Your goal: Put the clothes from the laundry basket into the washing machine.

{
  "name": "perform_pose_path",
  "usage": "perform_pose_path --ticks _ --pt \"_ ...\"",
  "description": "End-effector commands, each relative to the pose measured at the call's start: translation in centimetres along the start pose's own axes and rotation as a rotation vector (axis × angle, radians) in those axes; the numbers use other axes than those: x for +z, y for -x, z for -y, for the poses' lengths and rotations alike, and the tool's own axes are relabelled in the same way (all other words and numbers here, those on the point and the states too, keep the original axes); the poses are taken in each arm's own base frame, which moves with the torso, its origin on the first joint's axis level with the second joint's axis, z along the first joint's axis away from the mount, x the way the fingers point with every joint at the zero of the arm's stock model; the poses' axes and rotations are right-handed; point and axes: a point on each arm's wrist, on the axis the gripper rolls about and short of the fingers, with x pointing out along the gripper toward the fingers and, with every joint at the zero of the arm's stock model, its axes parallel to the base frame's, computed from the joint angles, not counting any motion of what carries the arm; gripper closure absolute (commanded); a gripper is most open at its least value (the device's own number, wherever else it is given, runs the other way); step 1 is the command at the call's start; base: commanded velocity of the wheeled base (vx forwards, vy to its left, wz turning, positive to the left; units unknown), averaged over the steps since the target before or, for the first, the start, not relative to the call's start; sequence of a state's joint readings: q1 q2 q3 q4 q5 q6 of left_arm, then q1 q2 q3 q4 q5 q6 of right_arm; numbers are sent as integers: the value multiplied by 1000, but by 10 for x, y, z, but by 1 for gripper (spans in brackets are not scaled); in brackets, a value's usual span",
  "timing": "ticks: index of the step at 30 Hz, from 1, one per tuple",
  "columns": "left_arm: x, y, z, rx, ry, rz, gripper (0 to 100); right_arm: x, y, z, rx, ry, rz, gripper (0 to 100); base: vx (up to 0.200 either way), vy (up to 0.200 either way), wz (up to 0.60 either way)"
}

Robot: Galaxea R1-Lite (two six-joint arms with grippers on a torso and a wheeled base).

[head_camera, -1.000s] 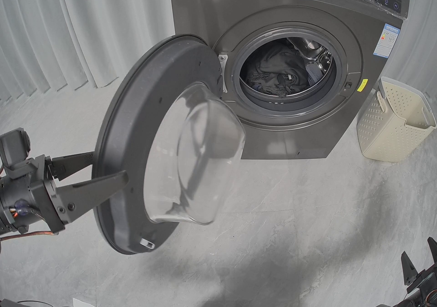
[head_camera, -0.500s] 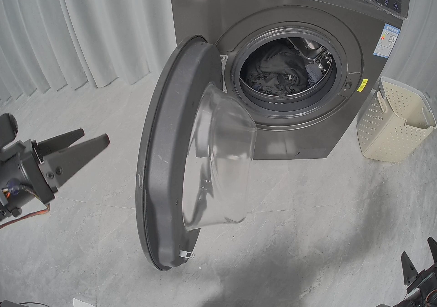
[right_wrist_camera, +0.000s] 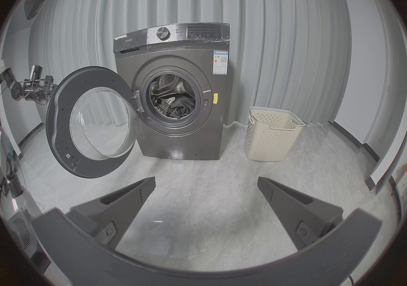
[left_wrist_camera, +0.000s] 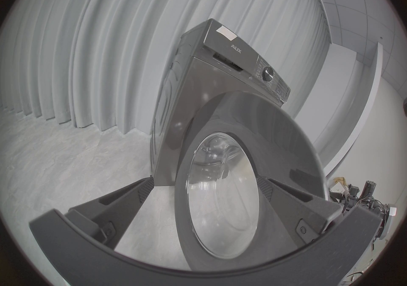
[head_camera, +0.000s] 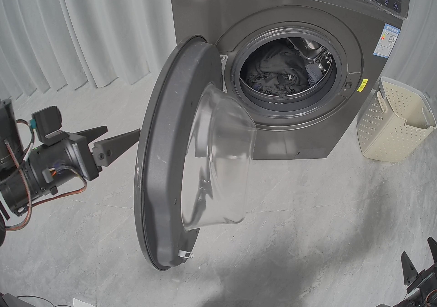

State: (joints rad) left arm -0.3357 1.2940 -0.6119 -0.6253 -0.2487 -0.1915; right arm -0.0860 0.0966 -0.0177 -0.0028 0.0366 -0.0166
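The grey washing machine [head_camera: 291,7] stands ahead with its round door [head_camera: 166,153] swung halfway, edge-on to me. Dark clothes [head_camera: 273,71] lie inside the drum, also seen as clothes [right_wrist_camera: 176,106] from the right wrist. The cream laundry basket [head_camera: 396,121] sits on the floor to the machine's right. My left gripper [head_camera: 122,131] is open with nothing in it, and its fingertips are just at the door's outer face. In the left wrist view that door [left_wrist_camera: 263,125] looms beyond the left gripper [left_wrist_camera: 205,183]. My right gripper [right_wrist_camera: 205,180] is open and empty, low at the near right.
White curtains [head_camera: 68,21] hang behind and left of the machine. The grey tiled floor [head_camera: 309,226] is bare between me and the machine. The basket [right_wrist_camera: 273,134] stands close to the machine's side.
The door swung from wide open to about halfway. My left gripper left the door's rim, drew back left, then came right, a little lower, to the door's outer face. The right arm kept still.
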Motion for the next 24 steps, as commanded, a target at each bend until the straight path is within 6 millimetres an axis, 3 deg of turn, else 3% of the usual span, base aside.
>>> perform_pose_path --ticks 1,13,24 --pt "-9 -38 7 -58 3 -46 0 -5 -1 0 1 0 -19 0 0 0 0" --pt "0 -86 41 -176 -12 -26 0 -5 -1 0 1 0 -19 0 0 0 0" --pt "-4 -130 52 -199 -14 9 0 -5 -1 0 1 0 -19 0 0 0 0"
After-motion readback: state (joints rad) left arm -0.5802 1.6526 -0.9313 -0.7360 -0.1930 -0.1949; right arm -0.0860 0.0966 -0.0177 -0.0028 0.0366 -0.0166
